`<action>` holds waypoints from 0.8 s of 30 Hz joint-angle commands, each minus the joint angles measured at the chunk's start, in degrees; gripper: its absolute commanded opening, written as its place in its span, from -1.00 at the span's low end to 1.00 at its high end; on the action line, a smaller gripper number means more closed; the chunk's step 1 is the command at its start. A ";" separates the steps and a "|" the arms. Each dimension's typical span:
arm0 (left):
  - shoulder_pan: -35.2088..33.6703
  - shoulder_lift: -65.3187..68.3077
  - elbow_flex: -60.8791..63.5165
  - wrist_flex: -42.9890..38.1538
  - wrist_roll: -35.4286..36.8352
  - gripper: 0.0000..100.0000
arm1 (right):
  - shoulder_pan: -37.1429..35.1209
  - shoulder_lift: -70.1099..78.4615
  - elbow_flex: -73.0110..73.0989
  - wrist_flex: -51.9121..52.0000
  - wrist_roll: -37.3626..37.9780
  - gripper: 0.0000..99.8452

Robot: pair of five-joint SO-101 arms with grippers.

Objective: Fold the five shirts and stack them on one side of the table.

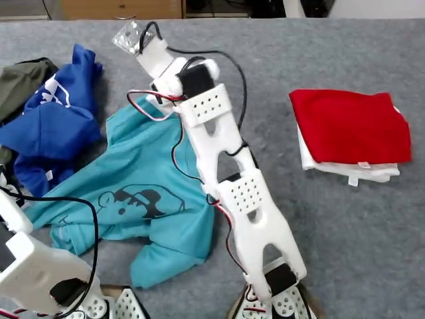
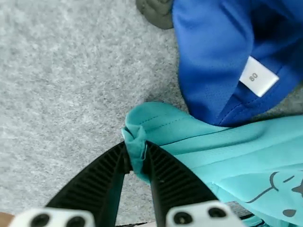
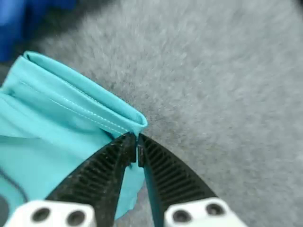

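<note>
Pinching the teal shirt (image 1: 133, 166) in both hands, I have it lying spread on the grey counter (image 1: 319, 252) with its printed side up. At the far left edge a dark olive shirt (image 1: 23, 76) lies crumpled; a blue shirt (image 1: 60, 123) is heaped against it and touches the teal one's left side. My left arm (image 1: 33, 266) sits at the near left corner; its wrist view shows my left hand (image 2: 136, 151) clenched on a bunched fold of the teal shirt's (image 2: 213, 142) hemmed edge, the cloth squeezed between both fingers. Just beyond that fold the blue shirt (image 2: 222, 47) meets the teal cloth, a small white tag (image 2: 258, 75) showing on it, with the olive shirt (image 2: 156, 12) past it. The teal shirt carries a dark line drawing (image 1: 133, 199) near its middle. My right arm (image 1: 232, 179) extends from the near edge diagonally over the teal shirt's right side toward its far edge. My right hand (image 3: 136, 142) is closed tight on the teal shirt (image 3: 57, 127) just under a folded-over stitched hem, with bare counter beside it. Well apart at the right, a folded red shirt (image 1: 352, 123) lies on top of a folded white shirt (image 1: 345, 171), the two making one stack.
</note>
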 commanded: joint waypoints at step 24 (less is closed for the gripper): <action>24.26 -44.88 -21.27 10.11 16.53 -0.96 | 6.64 -77.76 30.02 -4.31 0.44 -1.00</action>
